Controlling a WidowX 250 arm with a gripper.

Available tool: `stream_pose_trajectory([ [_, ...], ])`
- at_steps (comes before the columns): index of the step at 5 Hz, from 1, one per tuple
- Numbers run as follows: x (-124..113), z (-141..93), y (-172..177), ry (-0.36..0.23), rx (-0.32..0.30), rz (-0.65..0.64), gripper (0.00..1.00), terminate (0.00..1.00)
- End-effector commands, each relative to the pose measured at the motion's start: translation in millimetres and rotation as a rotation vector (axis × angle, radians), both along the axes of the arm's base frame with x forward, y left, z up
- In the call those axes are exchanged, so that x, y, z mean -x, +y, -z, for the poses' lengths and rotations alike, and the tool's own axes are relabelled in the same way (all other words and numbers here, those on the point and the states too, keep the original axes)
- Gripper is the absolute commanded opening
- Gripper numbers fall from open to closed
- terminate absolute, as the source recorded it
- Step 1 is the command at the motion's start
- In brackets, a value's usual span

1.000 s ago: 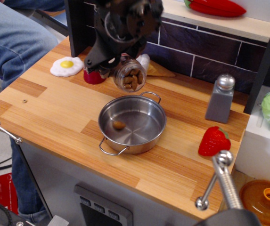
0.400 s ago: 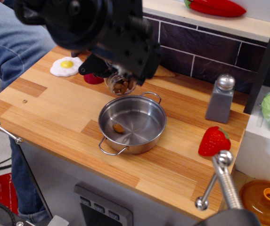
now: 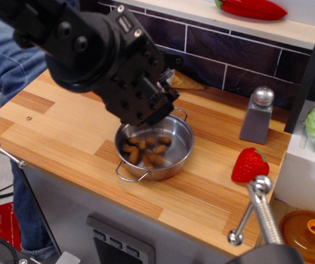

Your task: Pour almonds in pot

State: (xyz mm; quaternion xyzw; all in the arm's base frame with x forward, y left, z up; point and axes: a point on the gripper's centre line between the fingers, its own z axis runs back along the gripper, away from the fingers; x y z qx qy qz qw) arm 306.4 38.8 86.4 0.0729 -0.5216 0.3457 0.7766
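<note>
Resting on the wooden worktop (image 3: 64, 143) near centre: pot (image 3: 182, 144), several almonds (image 3: 146, 151) loose inside, some blurred. Hanging over pot's far-left rim: black hand (image 3: 141, 102); fingers hidden, so open or closed cannot be told. Standing right: grey shaker (image 3: 258, 114); lying near-right: red strawberry (image 3: 249, 165).

High front view — counter (image 3: 64, 148) below
</note>
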Motion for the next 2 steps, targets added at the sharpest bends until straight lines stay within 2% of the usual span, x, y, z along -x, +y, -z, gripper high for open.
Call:
stream_pose_trajectory([
  [1,-4.9,-15.0,-3.0,-0.061,0.043,0.005,0.00,0.00],
  [2,-7.2,-15.2,-2.3,-0.036,0.061,-0.029,0.00,1.00],
])
